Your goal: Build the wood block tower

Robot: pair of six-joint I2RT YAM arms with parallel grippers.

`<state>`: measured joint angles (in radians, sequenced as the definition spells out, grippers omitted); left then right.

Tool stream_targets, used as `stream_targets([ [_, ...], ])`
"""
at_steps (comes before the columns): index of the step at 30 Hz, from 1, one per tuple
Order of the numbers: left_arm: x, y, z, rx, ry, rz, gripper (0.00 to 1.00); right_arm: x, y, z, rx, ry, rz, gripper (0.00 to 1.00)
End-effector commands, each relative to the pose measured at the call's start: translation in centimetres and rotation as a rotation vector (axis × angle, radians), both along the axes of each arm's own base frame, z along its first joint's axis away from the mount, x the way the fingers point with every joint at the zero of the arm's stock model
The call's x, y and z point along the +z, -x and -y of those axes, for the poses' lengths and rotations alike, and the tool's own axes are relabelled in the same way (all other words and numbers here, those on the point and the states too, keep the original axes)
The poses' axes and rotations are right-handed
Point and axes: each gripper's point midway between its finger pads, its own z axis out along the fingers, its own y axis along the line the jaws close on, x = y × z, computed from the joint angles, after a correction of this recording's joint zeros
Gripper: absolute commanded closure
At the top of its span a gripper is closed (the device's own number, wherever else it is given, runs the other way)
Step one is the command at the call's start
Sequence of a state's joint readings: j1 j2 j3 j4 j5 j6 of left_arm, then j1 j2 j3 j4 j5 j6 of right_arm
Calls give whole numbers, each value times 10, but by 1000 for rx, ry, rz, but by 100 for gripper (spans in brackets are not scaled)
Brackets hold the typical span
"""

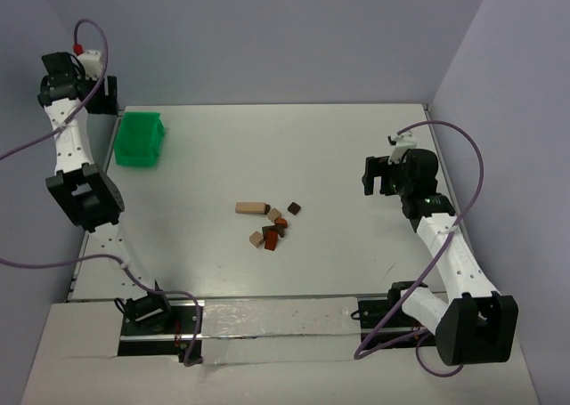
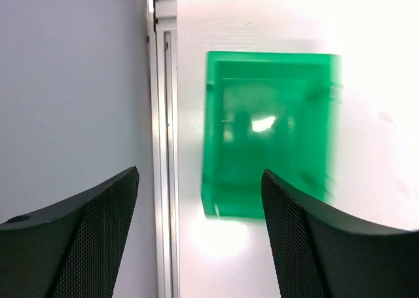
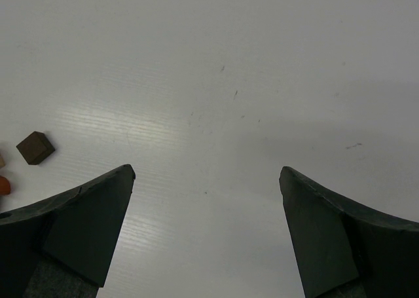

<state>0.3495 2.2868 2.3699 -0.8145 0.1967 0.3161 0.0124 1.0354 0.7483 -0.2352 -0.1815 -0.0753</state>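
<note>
Surface: white table [image 1: 356, 156].
Left arm: raised upper left; left gripper [image 2: 200, 172] parted over green tray [image 2: 268, 134].
Right gripper [image 3: 207, 169]: spread, empty, mid-right.
Wood blocks [image 1: 272, 233]: I see them scattered centre-frame, tan to dark brown.

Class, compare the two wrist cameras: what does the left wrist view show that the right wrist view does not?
Only the left wrist view: the green tray and the grey wall beside it. Only the right wrist view: a dark brown block at the left, clear of the jaws. Both: the white table and open, empty jaws.
</note>
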Motion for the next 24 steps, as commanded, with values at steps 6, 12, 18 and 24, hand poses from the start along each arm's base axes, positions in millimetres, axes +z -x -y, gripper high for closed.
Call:
stream_targets([
  [6, 139, 118, 195, -390, 42, 204, 35, 40, 5, -8, 49, -21, 111, 0],
  [12, 41, 222, 314, -788, 55, 27, 36, 41, 8, -13, 77, -30, 113, 0],
  [18, 2, 298, 373, -1206, 41, -82, 38, 39, 10, -18, 112, -37, 105, 0],
  [24, -37, 286, 397, -1333, -95, -180, 38, 37, 9, -19, 123, -36, 93, 0],
])
